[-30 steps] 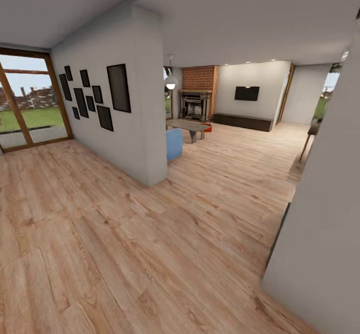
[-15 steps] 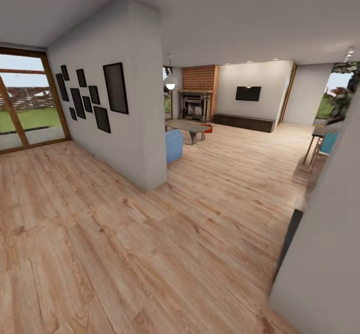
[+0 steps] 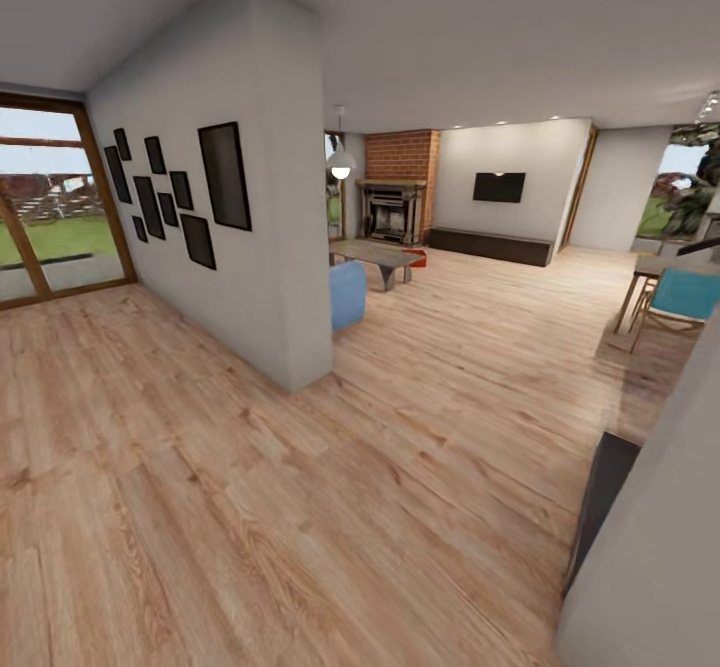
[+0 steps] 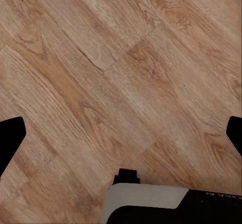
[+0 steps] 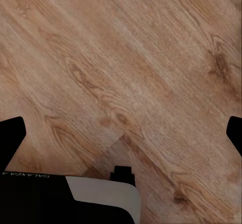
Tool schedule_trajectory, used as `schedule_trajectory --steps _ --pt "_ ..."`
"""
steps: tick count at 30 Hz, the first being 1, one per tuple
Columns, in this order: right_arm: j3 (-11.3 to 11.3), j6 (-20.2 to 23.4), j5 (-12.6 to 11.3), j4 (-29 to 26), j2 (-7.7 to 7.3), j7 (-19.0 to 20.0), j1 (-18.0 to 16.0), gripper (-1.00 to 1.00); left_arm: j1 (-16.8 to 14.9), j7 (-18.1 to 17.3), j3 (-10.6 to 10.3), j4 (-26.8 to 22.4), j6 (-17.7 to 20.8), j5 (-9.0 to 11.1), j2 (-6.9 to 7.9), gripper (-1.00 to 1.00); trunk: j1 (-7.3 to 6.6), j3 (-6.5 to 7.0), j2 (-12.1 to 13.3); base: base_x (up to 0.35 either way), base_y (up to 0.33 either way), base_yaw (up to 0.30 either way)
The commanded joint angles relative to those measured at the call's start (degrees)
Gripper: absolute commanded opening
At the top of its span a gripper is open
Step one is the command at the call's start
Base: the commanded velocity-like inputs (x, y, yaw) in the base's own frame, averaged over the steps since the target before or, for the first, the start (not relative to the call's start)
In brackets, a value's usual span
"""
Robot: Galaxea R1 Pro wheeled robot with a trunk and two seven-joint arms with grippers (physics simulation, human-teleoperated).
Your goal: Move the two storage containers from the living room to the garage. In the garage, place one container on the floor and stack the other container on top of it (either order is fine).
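At the far end of the living room (image 3: 470,327), about 12 o'clock in the head view, one red-orange storage container (image 3: 415,256) shows as a small patch on the floor just beside the right end of the grey low table (image 3: 375,253). Only a corner of it is visible, too small to tell which way its long axis runs; a second container cannot be made out. The low table's long axis runs from far left to near right. A blue sofa (image 3: 347,293) end sticks out from behind the white partition wall (image 3: 290,237) at 11 o'clock. That wall carries nine dark picture frames (image 3: 224,175). Behind the table stand one brick fireplace (image 3: 397,187), one hanging lamp (image 3: 341,167) and one black wall screen (image 3: 498,186). At 9 o'clock is a wood-framed glass door (image 3: 50,207) onto grass; at 3 o'clock, one blue chair (image 3: 685,297) by a wooden table (image 3: 660,269).

In the left wrist view the left gripper (image 4: 121,133) has its jaws spread wide apart, holding nothing, over light wood planks (image 4: 121,73). The right gripper (image 5: 121,133) is likewise wide apart and unladen above the plank floor (image 5: 131,68).
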Motion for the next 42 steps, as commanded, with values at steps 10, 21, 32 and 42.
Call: schedule_trajectory --steps 10,21,32,42 --pt "0.28 -0.45 0.07 0.27 -0.01 0.14 -0.11 1.00 -0.12 0.10 0.39 0.26 -0.42 -0.19 0.00 1.00 0.05 -0.10 -0.08 0.323 0.079 0.000" --pt "0.28 -0.45 -0.02 0.27 -0.01 0.14 -0.11 1.00 -0.12 0.08 0.39 0.26 -0.42 -0.19 0.01 1.00 0.05 -0.10 -0.08 0.323 0.047 0.000" --pt "0.28 -0.45 -0.02 0.27 -0.01 0.14 -0.10 1.00 -0.12 0.08 0.39 0.26 -0.42 -0.19 0.03 1.00 0.05 -0.10 -0.08 0.323 0.001 0.000" --pt "0.28 -0.45 -0.02 0.27 -0.01 0.14 -0.11 1.00 -0.12 0.09 0.39 0.26 -0.42 -0.19 0.03 1.00 0.05 -0.10 -0.08 0.323 0.000 -0.005"
